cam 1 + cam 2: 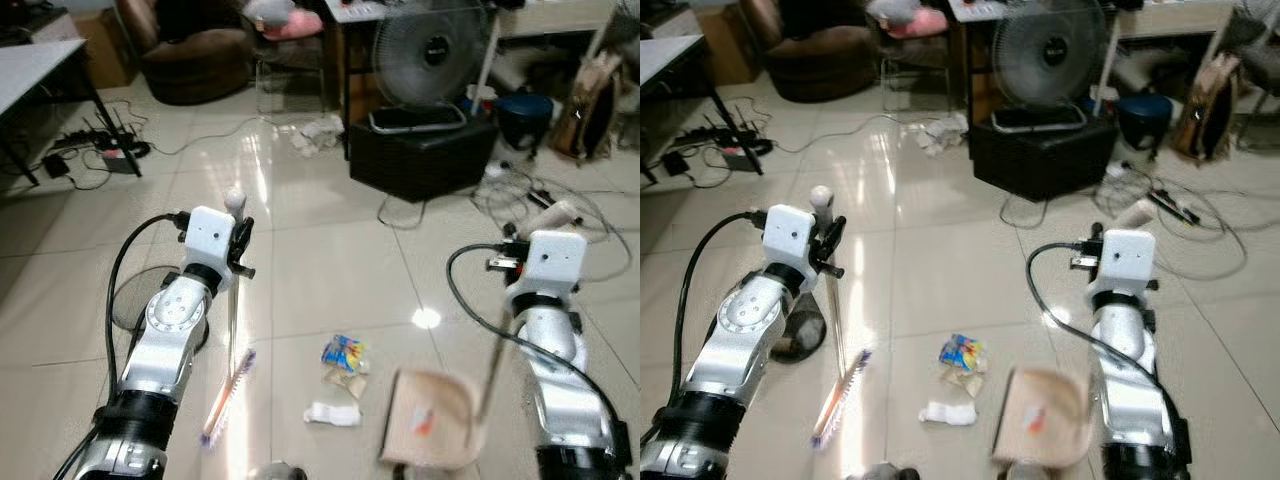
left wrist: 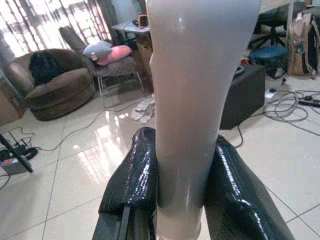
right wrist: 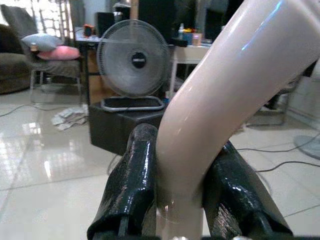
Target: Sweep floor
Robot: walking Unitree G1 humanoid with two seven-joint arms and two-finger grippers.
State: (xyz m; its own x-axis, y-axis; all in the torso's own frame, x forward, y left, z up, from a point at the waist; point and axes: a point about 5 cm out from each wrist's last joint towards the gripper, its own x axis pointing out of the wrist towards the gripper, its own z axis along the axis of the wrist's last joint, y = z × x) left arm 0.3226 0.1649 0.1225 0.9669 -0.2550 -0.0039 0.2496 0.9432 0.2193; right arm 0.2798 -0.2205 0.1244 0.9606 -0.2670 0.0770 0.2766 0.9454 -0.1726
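Left pincer (image 2: 180, 200): closed on the broom handle (image 2: 192, 100); both black fingers (image 2: 132, 185) press against the pale shaft, held up in front of the robot on its left side.
Broom (image 1: 228, 395): stands nearly upright, its thin shaft running down from the left pincer to a bristle head with orange and purple tones that touches the tiled floor (image 1: 320, 250).
Litter: a blue and yellow wrapper (image 1: 344, 352), a crumpled brownish scrap (image 1: 345, 381) just below it and a white wad (image 1: 332, 413) lie close together on the floor, between the broom head and the dustpan.
Dustpan (image 1: 432, 420): tan, resting on the floor right of the litter, with a small orange bit inside; its long handle (image 3: 220, 100) rises to the right pincer.
Right pincer (image 3: 182, 200): clamped around the curved pale dustpan handle, fingers on either side.
Background: a floor fan (image 1: 430, 60) sits atop a black box (image 1: 420, 150); cables trail across the floor at the right.
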